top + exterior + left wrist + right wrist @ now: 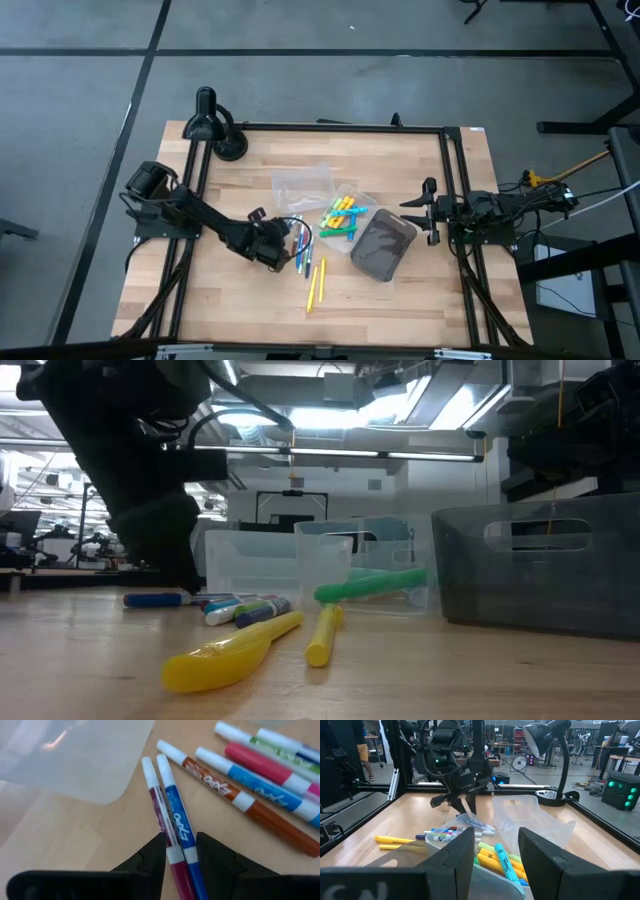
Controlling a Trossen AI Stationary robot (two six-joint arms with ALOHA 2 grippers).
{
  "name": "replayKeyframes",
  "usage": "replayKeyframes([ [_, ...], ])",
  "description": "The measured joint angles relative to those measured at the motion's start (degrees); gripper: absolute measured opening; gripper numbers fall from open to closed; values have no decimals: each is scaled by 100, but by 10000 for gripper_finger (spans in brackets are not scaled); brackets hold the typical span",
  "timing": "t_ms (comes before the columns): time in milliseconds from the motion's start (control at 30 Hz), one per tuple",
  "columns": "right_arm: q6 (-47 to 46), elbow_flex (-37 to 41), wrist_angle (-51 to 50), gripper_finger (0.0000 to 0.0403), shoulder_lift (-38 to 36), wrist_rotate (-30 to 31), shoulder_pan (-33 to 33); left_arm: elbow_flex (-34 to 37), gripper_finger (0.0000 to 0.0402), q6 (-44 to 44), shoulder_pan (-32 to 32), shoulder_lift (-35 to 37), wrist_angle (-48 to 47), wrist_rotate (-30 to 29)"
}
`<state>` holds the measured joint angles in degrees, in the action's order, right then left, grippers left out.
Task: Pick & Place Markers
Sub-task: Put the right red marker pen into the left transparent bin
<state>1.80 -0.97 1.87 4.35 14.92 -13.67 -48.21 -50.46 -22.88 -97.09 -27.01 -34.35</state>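
Note:
My left gripper (285, 248) (180, 840) is down at the table among a loose cluster of markers (302, 252), closing on two that lie side by side: a magenta one (159, 807) and a blue one (176, 817). Orange (225, 785), light blue (250, 775), red (265, 762) and green (280, 742) markers lie flat beside them. Two yellow markers (315, 285) (240, 650) lie nearer the table's near edge. More markers fill a clear tray (345, 220). My right gripper (428, 210) (495, 837) waits open at the table's right side. My left gripper has the magenta and blue markers not yet pinched between its two fingers (152, 855), at about the middle of their barrels (180, 851). The fingers come from above, slanting, and lie along the markers. Both markers still rest on the table.
A second clear tray (305, 185) lies toward the far edge. A dark grey bin (385, 245) (540, 565) stands right of the filled tray. A black desk lamp (210, 125) stands at the far left corner. Bare wood shows along the near edge (400, 310).

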Motion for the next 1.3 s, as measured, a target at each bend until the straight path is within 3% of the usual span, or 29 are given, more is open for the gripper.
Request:
replayKeyframes([
  [233,0,0,0,152,1,0,0,5,102,0,-149,313,-15,-457],
  [933,0,0,0,152,0,0,-2,47,102,-518,-54,2,-79,-507],
  [1300,0,0,0,152,1,0,-2,1077,102,-628,-56,39,1426,-347],
])
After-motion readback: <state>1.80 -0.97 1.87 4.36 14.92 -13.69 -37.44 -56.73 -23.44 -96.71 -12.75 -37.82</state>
